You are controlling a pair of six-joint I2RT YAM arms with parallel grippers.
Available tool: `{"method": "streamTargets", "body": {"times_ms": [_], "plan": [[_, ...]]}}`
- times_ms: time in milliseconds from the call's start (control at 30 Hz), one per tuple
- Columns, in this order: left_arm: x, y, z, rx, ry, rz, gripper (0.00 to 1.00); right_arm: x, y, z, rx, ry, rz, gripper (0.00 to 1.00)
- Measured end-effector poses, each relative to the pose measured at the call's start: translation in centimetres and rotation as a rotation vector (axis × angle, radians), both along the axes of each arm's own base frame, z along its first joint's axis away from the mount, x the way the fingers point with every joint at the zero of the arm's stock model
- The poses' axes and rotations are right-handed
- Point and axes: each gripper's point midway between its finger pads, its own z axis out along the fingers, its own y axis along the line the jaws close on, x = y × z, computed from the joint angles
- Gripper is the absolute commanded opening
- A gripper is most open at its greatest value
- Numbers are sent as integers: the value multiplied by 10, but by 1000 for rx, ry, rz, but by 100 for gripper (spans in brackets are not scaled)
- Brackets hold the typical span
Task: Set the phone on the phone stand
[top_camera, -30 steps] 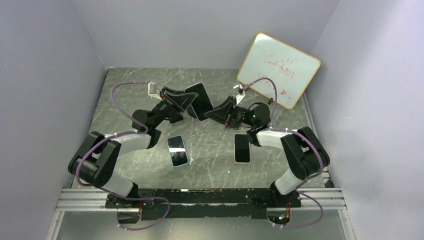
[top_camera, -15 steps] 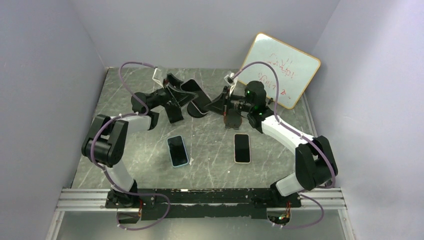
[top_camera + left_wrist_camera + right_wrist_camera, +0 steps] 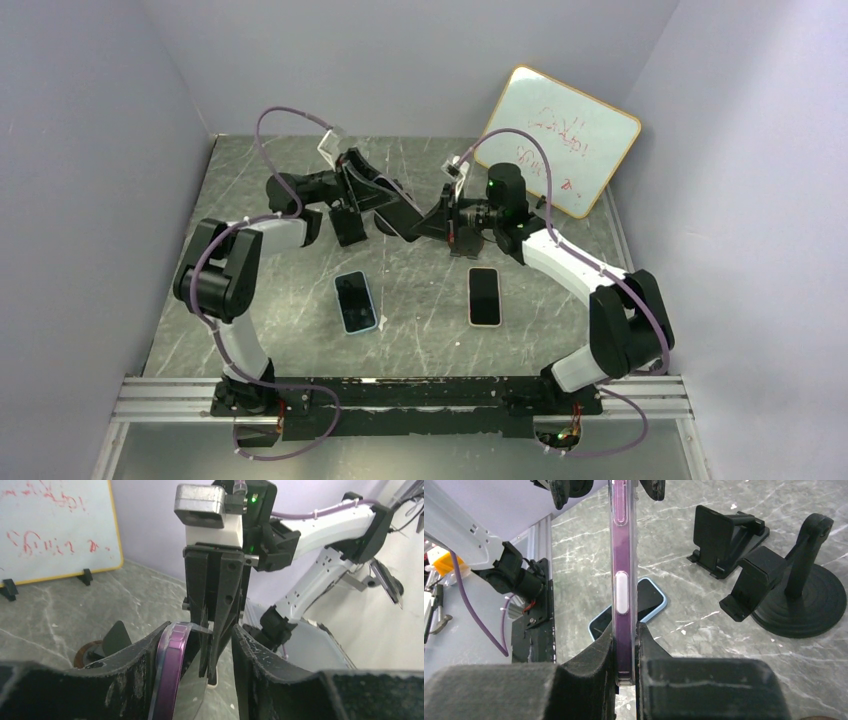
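Note:
A purple phone in a clear case (image 3: 400, 212) hangs in the air between my two grippers, turned on its edge. My right gripper (image 3: 625, 630) is shut on its lower end (image 3: 622, 555). My left gripper (image 3: 200, 635) is open: the phone's edge (image 3: 170, 670) lies against one finger, and the other finger (image 3: 250, 655) stands apart. In the right wrist view, a black folding stand (image 3: 726, 540) and a round-based stand (image 3: 796, 592) sit on the table beside the phone. In the top view, the grippers meet at mid-table towards the back (image 3: 425, 212).
A blue-cased phone (image 3: 355, 300) and a pink-cased phone (image 3: 484, 296) lie flat on the marble table (image 3: 420, 330) in front of the arms. A whiteboard (image 3: 556, 138) leans at the back right. A stand with a brown round base (image 3: 90, 652) shows in the left wrist view.
My left gripper has carried the purple phone slightly down, turning it on edge. My right gripper has come down with it and now clamps it. The left jaws have opened.

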Motion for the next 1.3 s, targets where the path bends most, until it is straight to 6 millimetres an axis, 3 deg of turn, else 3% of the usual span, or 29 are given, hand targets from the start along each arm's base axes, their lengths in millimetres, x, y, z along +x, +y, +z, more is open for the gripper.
{"method": "streamTargets", "body": {"times_ms": [233, 267, 400, 500, 667, 833, 933, 1300], "plan": [[1, -4, -12, 65, 20, -103, 5, 2, -3, -4, -20, 29, -25, 0], [1, -4, -13, 68, 18, -106, 5, 3, -3, -5, -21, 34, -29, 4], [2, -4, -11, 54, 13, -83, 5, 5, -4, -2, -16, 40, -53, 38], [-3, -3, -11, 36, 3, -49, 5, 11, -4, 9, 10, 12, -81, 51], [-8, 4, 4, -13, -48, 35, 5, 19, -4, 29, 62, -50, -123, 57], [-3, 10, 36, -86, -116, 124, 5, 22, -10, 27, 103, -51, -180, 79], [-1, 14, 52, -126, -140, 169, 5, 24, -15, 22, 125, -44, -221, 88], [8, 21, 78, -211, -134, 254, 5, 20, -25, 37, 325, -84, -258, 92]]}}
